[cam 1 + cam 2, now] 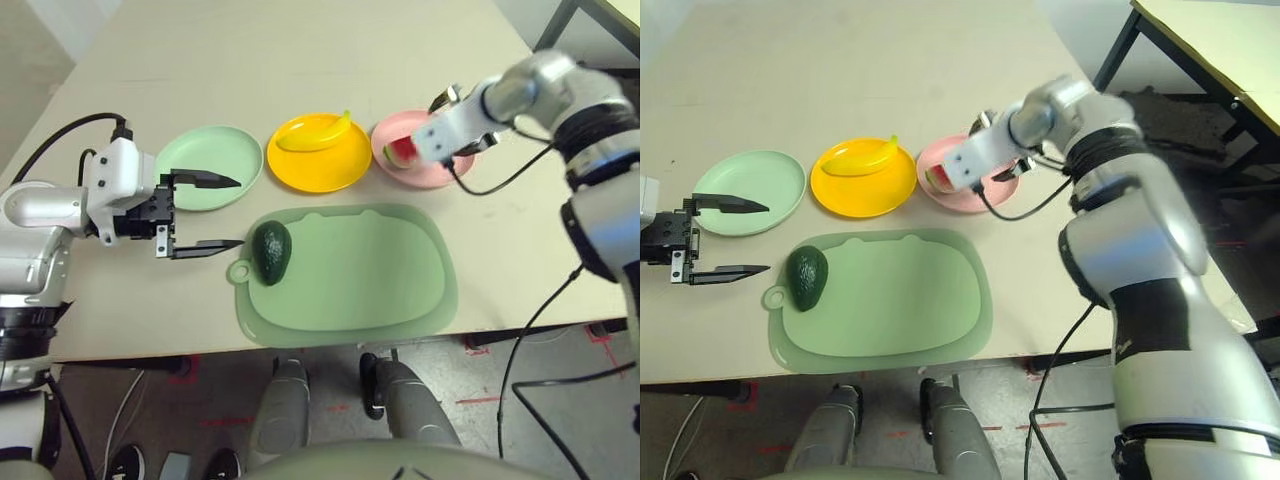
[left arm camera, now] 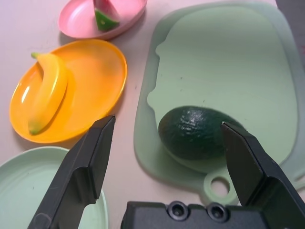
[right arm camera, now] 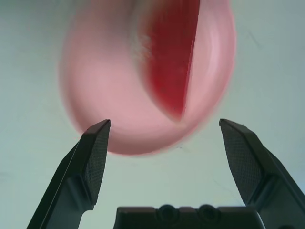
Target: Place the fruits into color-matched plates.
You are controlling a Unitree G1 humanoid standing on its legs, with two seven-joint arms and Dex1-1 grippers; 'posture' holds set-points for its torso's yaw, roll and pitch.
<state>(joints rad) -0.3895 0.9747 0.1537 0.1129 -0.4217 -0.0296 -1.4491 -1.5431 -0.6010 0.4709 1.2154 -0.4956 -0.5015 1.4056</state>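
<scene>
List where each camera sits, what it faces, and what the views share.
Head eyes: looking down at the table; silver forearms, left pincer open.
Left wrist: along open fingers at avocado on the cutting mat.
Right wrist: right pincer open above pink plate holding watermelon wedge.
Shared: pink plate; left wrist and head share banana.

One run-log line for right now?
banana: yellow plate | watermelon: pink plate | avocado: on mat | both grippers open, empty
</scene>
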